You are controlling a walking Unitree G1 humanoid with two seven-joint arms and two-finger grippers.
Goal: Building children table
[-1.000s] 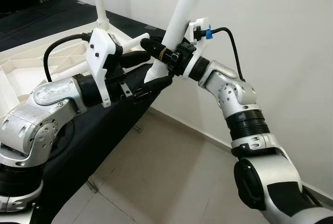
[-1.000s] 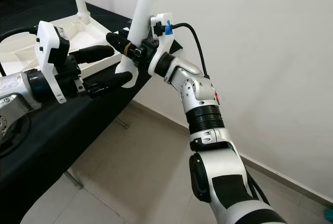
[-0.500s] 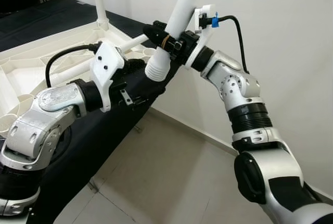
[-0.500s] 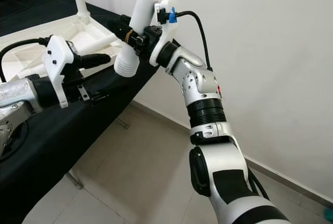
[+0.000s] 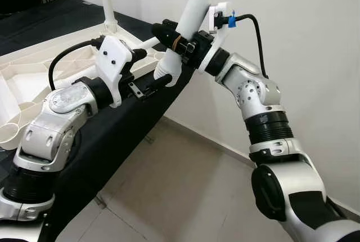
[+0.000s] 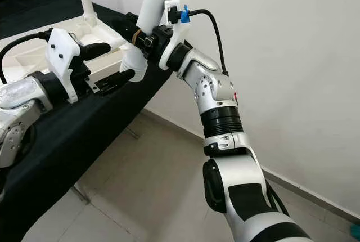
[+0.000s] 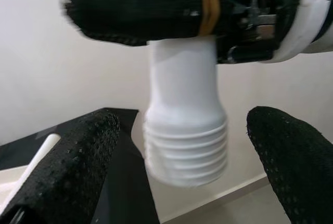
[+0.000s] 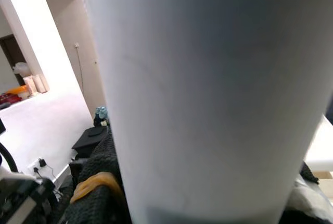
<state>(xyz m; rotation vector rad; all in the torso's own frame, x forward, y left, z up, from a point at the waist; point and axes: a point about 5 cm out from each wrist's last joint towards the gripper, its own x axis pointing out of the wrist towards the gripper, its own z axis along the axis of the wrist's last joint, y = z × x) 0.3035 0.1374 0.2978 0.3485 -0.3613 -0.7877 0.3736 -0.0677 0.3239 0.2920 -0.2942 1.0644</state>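
Table leg (image 5: 194, 11): white, tilted — you see it top centre, threaded end low.
Right gripper (image 5: 179, 43): your fingers clamped around the leg.
Left gripper (image 5: 153, 71): fingers apart, either side of the threaded end — not touching.
Tabletop (image 5: 28, 73): upside down, upper left, on a black surface (image 5: 112, 135).

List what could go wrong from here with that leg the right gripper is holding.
1. The right gripper holds the white leg tilted, so its threaded end may enter the tabletop's socket crooked and cross-thread.
2. The left gripper is open around the threaded end without touching; shutting off-centre might knock the leg sideways.
3. The work sits at the black table's edge; a slipped leg would fall to the floor.
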